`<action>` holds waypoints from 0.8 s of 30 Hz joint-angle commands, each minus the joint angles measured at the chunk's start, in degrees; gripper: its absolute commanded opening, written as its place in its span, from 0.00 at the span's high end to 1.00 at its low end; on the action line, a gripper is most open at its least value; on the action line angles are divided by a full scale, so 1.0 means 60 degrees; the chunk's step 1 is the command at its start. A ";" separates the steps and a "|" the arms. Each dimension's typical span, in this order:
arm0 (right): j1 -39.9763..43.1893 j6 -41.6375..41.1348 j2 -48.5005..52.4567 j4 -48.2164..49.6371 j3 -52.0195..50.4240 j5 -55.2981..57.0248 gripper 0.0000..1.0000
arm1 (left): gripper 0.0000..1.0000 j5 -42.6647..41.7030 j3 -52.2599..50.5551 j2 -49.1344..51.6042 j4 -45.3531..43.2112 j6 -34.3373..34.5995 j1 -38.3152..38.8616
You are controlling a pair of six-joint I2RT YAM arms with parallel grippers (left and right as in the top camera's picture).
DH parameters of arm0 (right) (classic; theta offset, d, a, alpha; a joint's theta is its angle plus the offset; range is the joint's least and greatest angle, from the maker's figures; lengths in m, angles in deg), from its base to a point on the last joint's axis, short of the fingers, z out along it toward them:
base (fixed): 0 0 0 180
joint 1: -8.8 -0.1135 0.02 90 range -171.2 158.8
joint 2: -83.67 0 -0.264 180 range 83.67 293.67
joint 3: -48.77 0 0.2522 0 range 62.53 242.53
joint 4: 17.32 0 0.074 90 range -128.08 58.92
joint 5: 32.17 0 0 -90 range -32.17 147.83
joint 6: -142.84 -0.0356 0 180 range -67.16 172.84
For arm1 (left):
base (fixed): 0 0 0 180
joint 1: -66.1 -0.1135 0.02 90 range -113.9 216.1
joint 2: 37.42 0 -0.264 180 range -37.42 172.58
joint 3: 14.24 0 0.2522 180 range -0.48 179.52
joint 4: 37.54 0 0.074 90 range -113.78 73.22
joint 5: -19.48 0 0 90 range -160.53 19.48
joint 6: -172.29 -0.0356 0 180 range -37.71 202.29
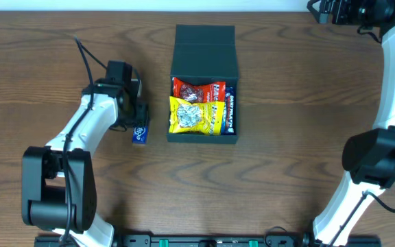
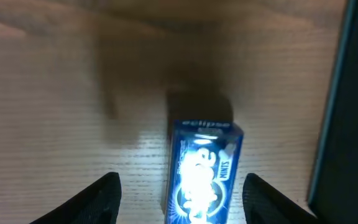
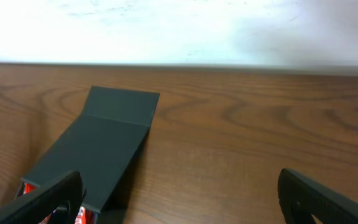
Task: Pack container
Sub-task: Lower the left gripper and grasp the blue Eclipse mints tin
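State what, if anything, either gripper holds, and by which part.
Nothing is held. The left gripper is open astride the blue mints packet, not touching its sides. The right gripper is open and empty.

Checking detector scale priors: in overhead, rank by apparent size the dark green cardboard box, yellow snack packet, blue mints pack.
1. dark green cardboard box
2. yellow snack packet
3. blue mints pack
Gaps are clear; no near ties.

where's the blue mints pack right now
In the overhead view the blue mints pack lies on the table just left of the container, between the open fingers of the left gripper.
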 commanded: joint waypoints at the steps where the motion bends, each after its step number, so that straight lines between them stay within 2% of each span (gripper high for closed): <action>1: 0.0062 -0.0117 -0.0321 -0.0015 0.0087 0.0025 0.01 | 0.36 0.0000 -0.0306 0.0018 -0.0248 -0.0084 -0.0007; 7: 0.0062 -0.0120 -0.0321 -0.0015 0.0087 0.0025 0.01 | 0.33 -0.0011 -0.0616 0.0026 -0.0776 -0.0229 -0.0004; 11: 0.0062 -0.0120 -0.0321 -0.0015 0.0087 0.0022 0.01 | 0.34 -0.0546 -0.0729 0.0109 -0.0882 -0.0747 0.0055; 24: 0.0062 -0.0124 -0.0321 -0.0018 0.0087 0.0022 0.01 | 0.47 -0.0455 -0.0729 0.0692 -0.0980 -0.0790 0.0237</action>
